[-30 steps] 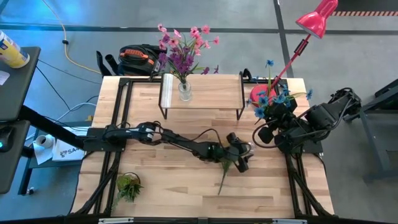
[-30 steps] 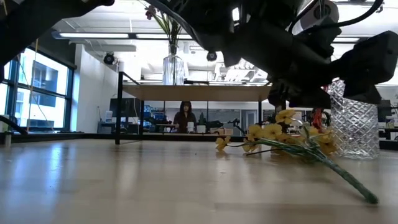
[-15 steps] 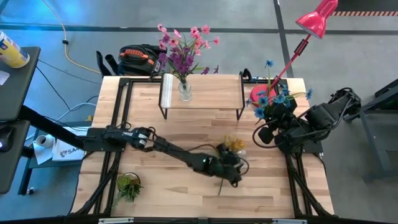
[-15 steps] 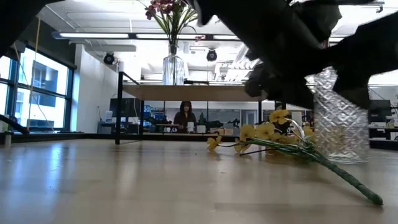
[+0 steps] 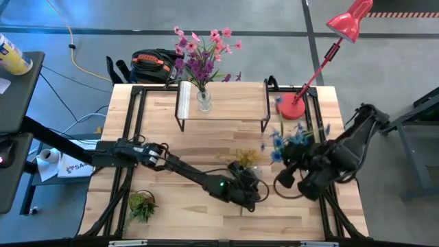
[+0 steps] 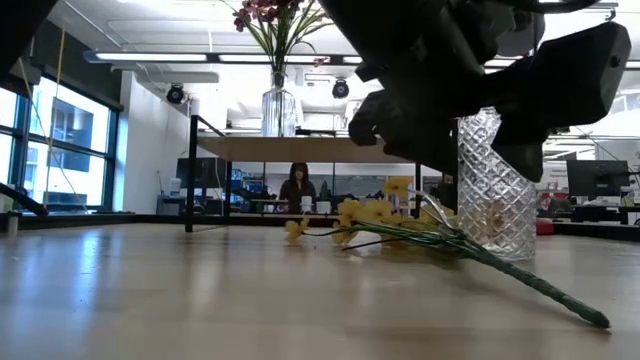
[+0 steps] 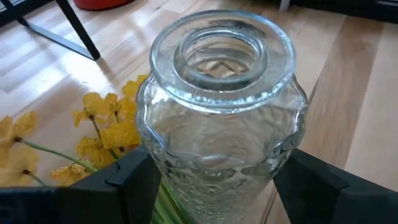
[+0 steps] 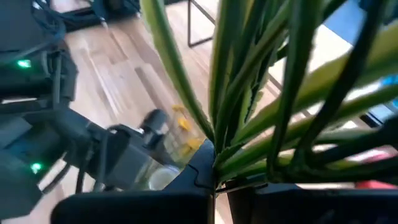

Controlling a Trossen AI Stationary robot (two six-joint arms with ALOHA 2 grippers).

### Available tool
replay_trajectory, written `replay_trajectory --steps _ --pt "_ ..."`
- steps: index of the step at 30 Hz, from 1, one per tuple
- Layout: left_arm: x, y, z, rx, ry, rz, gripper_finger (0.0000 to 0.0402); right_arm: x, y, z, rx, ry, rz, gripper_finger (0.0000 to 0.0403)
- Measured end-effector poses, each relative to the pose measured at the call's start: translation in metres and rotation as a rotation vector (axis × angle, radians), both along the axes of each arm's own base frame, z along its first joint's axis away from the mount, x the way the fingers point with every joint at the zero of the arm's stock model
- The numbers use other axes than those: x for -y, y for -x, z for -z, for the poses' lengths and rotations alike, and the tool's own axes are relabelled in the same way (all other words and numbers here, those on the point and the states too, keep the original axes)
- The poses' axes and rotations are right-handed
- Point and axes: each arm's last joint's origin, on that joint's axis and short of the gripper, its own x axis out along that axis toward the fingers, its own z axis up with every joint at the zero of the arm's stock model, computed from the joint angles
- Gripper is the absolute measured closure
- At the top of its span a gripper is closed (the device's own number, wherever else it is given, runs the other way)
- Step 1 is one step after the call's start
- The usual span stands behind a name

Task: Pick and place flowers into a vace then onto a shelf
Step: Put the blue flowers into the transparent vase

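Glass gleams between the left gripper fingers: they pinch the cut-glass vase upright near the table's centre, mouth clear, seemingly so stems can drop in. At its three o'clock the right gripper clamps the blue flowers, while yellow flowers lie on the wood just beside the vase. Twelve o'clock of them, the shelf carries a vase of pink flowers at one end, its other end free.

The wooden table carries the shelf at its far side, yellow flowers mid-table, a green tuft near left.
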Motion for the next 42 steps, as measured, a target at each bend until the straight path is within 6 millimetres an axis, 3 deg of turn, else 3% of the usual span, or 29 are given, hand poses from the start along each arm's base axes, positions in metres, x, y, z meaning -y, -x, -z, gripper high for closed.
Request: replay_trajectory --steps 7,12,20,27,32,37,42 --pt "-0.001 0.0 -0.008 -0.01 0.004 0.035 0.0089 -0.001 -0.01 0.006 -0.018 0.028 0.016 0.0395" --pt "-0.017 -0.001 -0.006 -0.092 0.044 0.064 0.0069 -0.001 -0.01 0.006 -0.018 0.025 0.016 0.0395" --pt "-0.029 0.004 -0.01 -0.14 0.026 0.004 0.0075 -0.001 -0.01 0.006 -0.024 0.023 0.014 0.0395" --pt "-0.028 0.01 -0.041 -0.113 -0.015 0.011 0.0076 0.001 -0.009 0.007 -0.036 0.042 0.019 0.0395" --pt "-0.026 0.015 -0.05 -0.127 -0.022 0.024 0.0076 0.001 -0.01 0.007 -0.035 0.046 0.022 0.0395" --pt "-0.016 0.039 -0.074 -0.151 -0.053 -0.047 0.0076 0.0 -0.011 0.006 -0.014 0.034 0.021 0.0395" --pt "-0.005 0.078 -0.096 -0.187 -0.102 -0.167 0.0076 0.0 -0.019 0.003 0.048 0.046 0.018 0.0395"
